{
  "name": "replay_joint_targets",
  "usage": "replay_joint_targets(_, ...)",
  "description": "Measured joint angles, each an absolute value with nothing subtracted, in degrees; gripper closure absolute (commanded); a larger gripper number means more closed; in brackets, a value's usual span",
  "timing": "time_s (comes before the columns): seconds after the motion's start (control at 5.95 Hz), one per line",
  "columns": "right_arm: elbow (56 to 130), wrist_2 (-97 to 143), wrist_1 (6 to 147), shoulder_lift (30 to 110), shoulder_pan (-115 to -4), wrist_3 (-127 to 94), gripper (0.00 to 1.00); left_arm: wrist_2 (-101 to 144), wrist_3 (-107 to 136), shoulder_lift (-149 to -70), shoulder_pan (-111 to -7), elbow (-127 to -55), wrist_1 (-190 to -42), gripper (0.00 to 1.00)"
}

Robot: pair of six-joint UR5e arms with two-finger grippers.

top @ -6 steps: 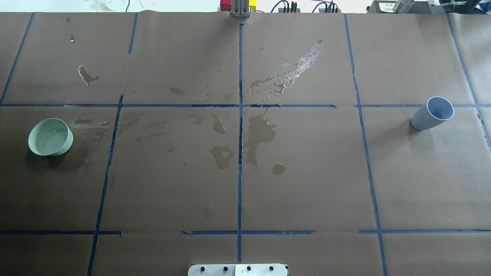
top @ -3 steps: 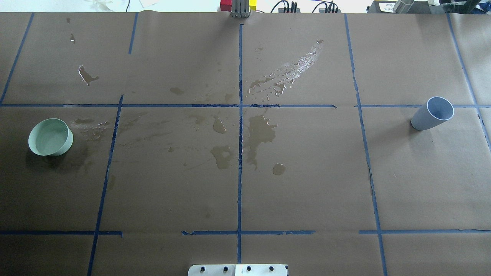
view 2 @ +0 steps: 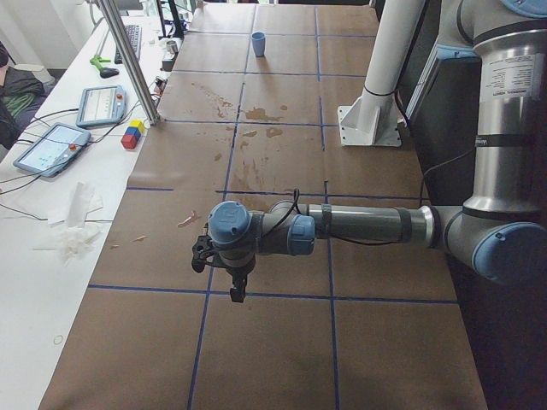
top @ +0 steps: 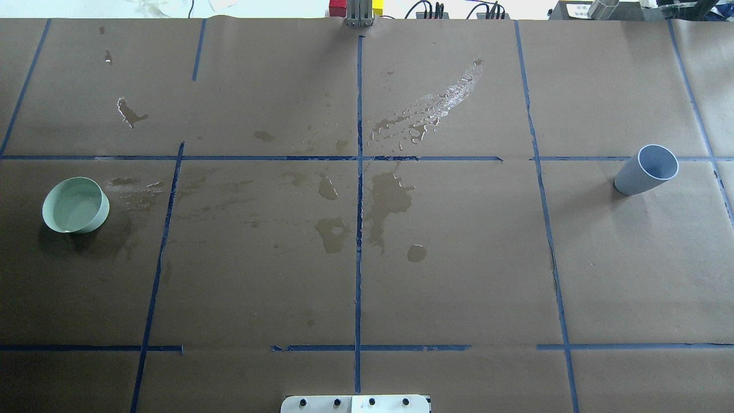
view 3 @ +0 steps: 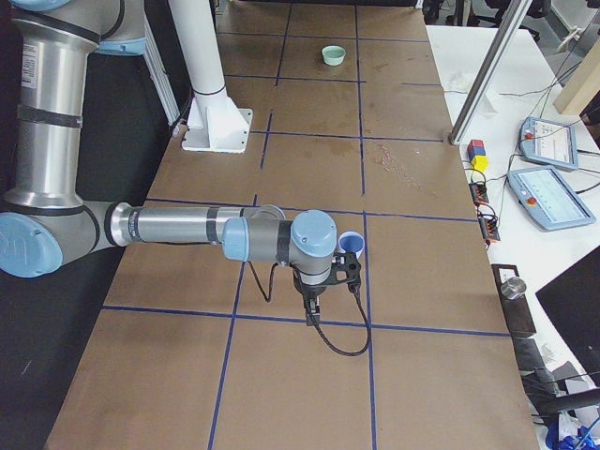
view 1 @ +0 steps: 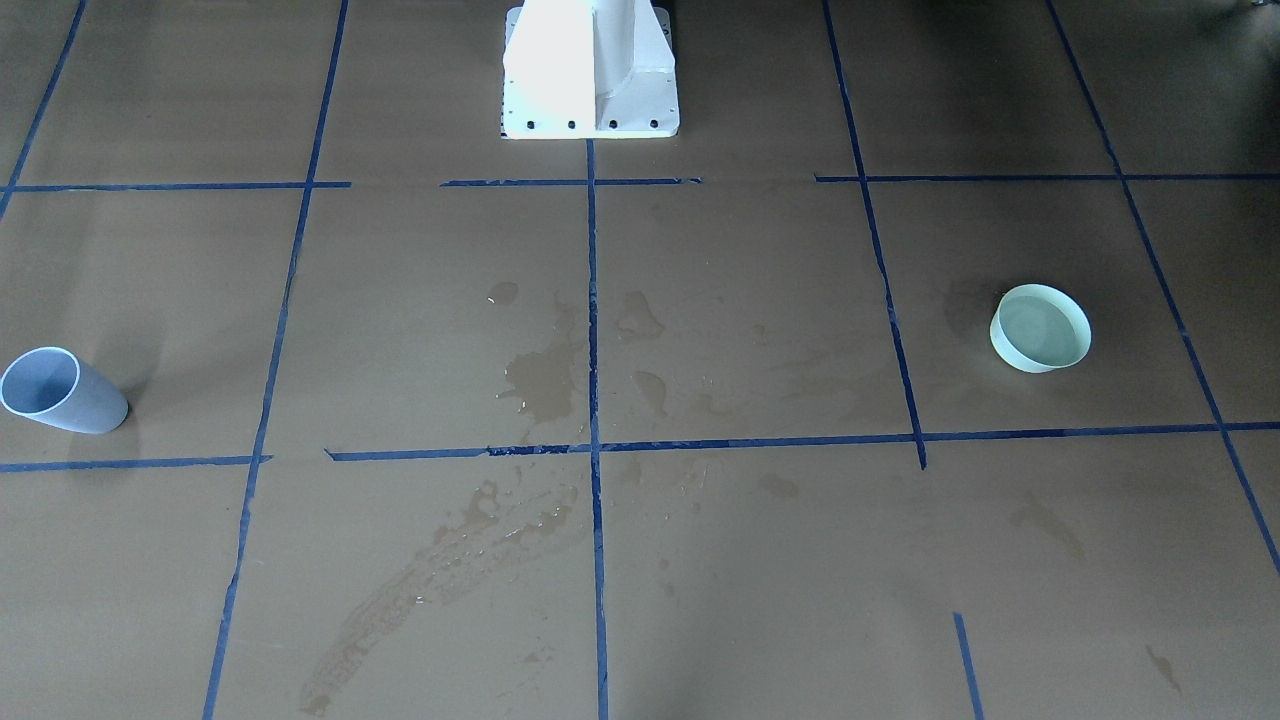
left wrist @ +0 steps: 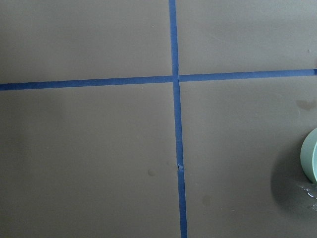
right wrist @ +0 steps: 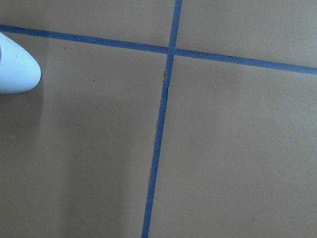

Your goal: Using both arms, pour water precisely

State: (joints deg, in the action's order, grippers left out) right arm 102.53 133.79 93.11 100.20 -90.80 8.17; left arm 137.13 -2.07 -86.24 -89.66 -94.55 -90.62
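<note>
A pale green bowl (top: 75,205) stands at the table's left and holds clear water (top: 70,209) with a faint glint. A blue-grey cup (top: 647,170) stands upright at the far right. Neither arm shows in the overhead or front-facing views. In the exterior left view my left gripper (view 2: 237,293) hangs low over the paper at the near end, and I cannot tell whether it is open. In the exterior right view my right gripper (view 3: 312,314) hangs just before the cup (view 3: 352,245), and I cannot tell its state either. The bowl's rim (left wrist: 310,161) and the cup's side (right wrist: 17,67) sit at the wrist views' edges.
Brown paper with blue tape lines covers the table. Dark wet blotches (top: 390,201) lie around the middle and a glossy streak (top: 444,102) lies farther back. The white pedestal (view 1: 590,70) stands at the robot's edge. Pendants and coloured blocks (view 2: 132,134) lie on the side table.
The glints on the water in the bowl have shifted a little. The bowl and the cup have not moved.
</note>
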Motion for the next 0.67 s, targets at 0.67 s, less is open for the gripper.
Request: replay_joint_targets(0.67, 103.30, 134.38, 90.10, 104.86, -90.76, 8.58, 0.00, 137.51, -2.37, -84.82, -89.48, -95.45, -90.87, 0.00)
